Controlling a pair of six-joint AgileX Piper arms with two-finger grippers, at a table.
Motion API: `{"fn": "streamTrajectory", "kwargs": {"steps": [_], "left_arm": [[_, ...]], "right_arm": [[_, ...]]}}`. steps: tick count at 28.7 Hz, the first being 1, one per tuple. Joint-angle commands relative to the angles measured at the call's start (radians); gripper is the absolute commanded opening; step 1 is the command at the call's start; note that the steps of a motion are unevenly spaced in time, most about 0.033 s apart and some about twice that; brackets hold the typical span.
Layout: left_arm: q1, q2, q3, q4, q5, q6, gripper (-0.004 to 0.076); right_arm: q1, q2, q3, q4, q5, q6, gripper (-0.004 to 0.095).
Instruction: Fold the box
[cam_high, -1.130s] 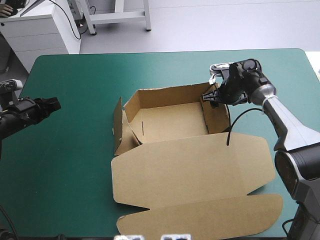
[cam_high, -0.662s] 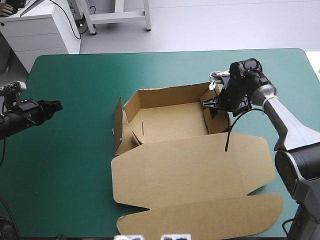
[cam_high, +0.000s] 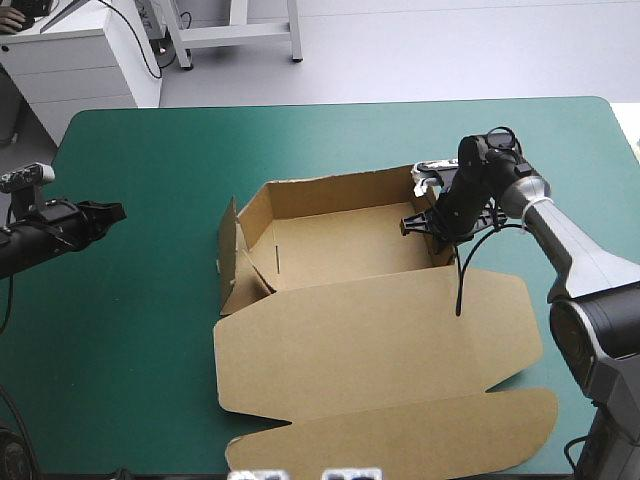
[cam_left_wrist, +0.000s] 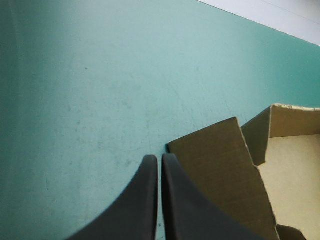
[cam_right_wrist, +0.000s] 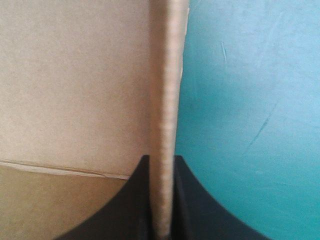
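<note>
High view first: where is the box?

— Your box (cam_high: 340, 245) sits about mid-table on the teal-green cover (cam_high: 150, 150). It is an open tray with walls raised, and its lid (cam_high: 380, 340) lies flat toward the near edge. Your right gripper (cam_high: 425, 222) is down at the tray's right wall.

— What has the right one got?

— Go by the right wrist view. Its black fingers (cam_right_wrist: 135, 200) are all but closed, and the wall (cam_right_wrist: 167, 75) stands edge-on between them, so you have hold of the box there. Brown board lies beside one finger and bare cover beside the other.

— And the left?

— Your left gripper (cam_high: 110, 211) hangs over the cover near the table's left edge, well apart from the box and pointing toward it. In the left wrist view its fingers are pressed together into one arch with only a hairline between them, and they hold nothing. Ahead of it you see the tray's left flap (cam_left_wrist: 220, 170), leaning outward, with the tray's inside beyond.

— Any print on the board?

— You can read none on the faces that show.
</note>
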Motion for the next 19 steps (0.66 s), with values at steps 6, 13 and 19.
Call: {"fn": "streamTrajectory", "kwargs": {"steps": [6, 13, 19], "left_arm": [[0.000, -0.024, -0.028, -0.060, -0.007, 0.001, 0.0008], [0.000, 0.012, -0.028, -0.076, -0.056, -0.004, 0.0008], [0.000, 0.101, -0.028, -0.117, -0.056, -0.002, 0.0008]], "right_arm": [[-0.006, -0.058, -0.020, 0.100, 0.023, -0.151, -0.0014], [-0.043, -0.197, -0.020, 0.126, 0.023, -0.261, -0.0014], [-0.124, -0.342, -0.022, 0.212, 0.023, -0.329, -0.0014]]}}
